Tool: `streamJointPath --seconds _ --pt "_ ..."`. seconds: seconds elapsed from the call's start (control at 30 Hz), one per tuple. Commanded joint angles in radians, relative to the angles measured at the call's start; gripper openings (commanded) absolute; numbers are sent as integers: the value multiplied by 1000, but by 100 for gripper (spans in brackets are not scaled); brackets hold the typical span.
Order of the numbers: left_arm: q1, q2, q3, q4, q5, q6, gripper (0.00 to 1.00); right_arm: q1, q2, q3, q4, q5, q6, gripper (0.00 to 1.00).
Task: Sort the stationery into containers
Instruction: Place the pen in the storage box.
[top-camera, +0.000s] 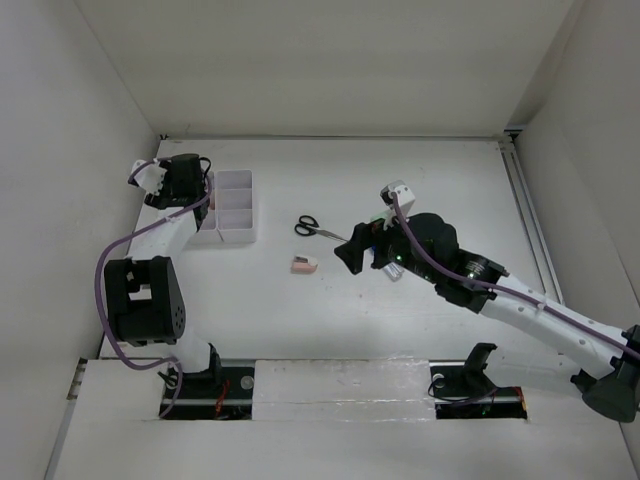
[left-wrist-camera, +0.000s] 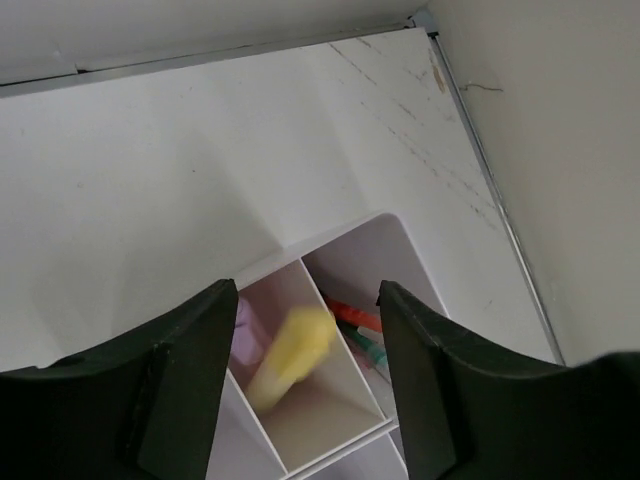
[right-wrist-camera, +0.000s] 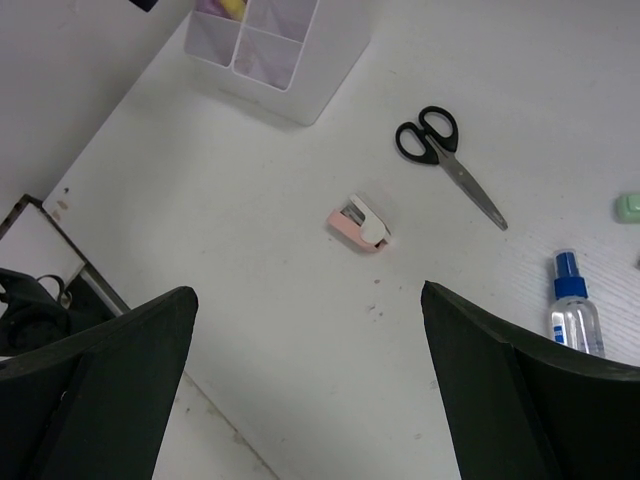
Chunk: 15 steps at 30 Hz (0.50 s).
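Note:
My left gripper (top-camera: 186, 190) hangs open over the left part of the white organiser tray (top-camera: 238, 232). In the left wrist view the open gripper (left-wrist-camera: 305, 298) frames a blurred yellow highlighter (left-wrist-camera: 292, 352) inside a tray (left-wrist-camera: 400, 250) compartment, clear of both fingers. A purple item (left-wrist-camera: 246, 322) lies beside it, and red and green pens (left-wrist-camera: 356, 322) are in the neighbouring compartment. My right gripper (top-camera: 349, 258) is open and empty (right-wrist-camera: 308, 295) above the table. The black-handled scissors (right-wrist-camera: 440, 155), the pink-white stapler (right-wrist-camera: 360, 222) and the blue-capped clear tube (right-wrist-camera: 574, 312) lie on the table ahead of it.
A small green item (right-wrist-camera: 628, 207) lies at the right edge of the right wrist view. The scissors (top-camera: 308, 227) and the stapler (top-camera: 304, 265) lie between the tray and my right gripper. White walls enclose the table on three sides.

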Motion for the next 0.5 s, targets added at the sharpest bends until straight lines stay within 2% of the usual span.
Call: streamJointPath --seconds 0.0,0.23,0.3,0.33,0.37,0.47 --pt "0 -32 6 43 16 8 57 -10 -3 13 62 -11 -19 100" --pt "-40 -185 7 39 49 46 66 -101 26 22 81 -24 -8 100" --pt "-54 -215 64 -51 49 46 77 -148 54 45 82 8 4 100" --pt "-54 -238 91 -94 71 37 86 -160 65 46 82 34 4 100" --pt "-54 -247 148 -180 81 37 100 -178 77 64 82 96 -5 100" --pt "-54 -296 217 -285 150 43 100 -212 140 111 63 213 -7 100"
